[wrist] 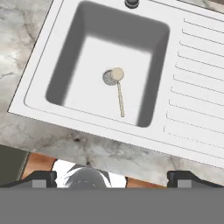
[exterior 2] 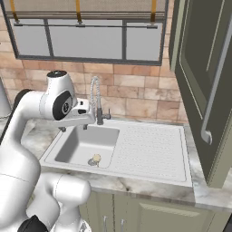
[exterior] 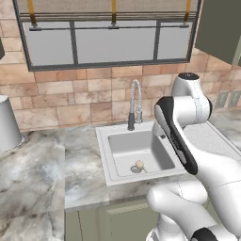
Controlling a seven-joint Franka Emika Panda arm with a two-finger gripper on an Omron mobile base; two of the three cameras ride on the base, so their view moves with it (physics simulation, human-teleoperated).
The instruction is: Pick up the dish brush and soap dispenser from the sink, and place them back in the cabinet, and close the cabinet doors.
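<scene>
Seen from the hand, one dish brush [wrist: 118, 87] lies flat on the floor of the sink [wrist: 183, 109], its round head beside the drain; the gripper [wrist: 112, 178] hovers above it, fingers spread wide, holding nothing; the right base view adds one open cabinet door [exterior 2: 199, 77] (long silver handle) over the counter [exterior 2: 136, 183].

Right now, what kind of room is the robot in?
Most likely a kitchen: a white sink with a spring-neck faucet sits in a marble counter, a brush lies in the basin, and a green cabinet hangs beside it.
</scene>
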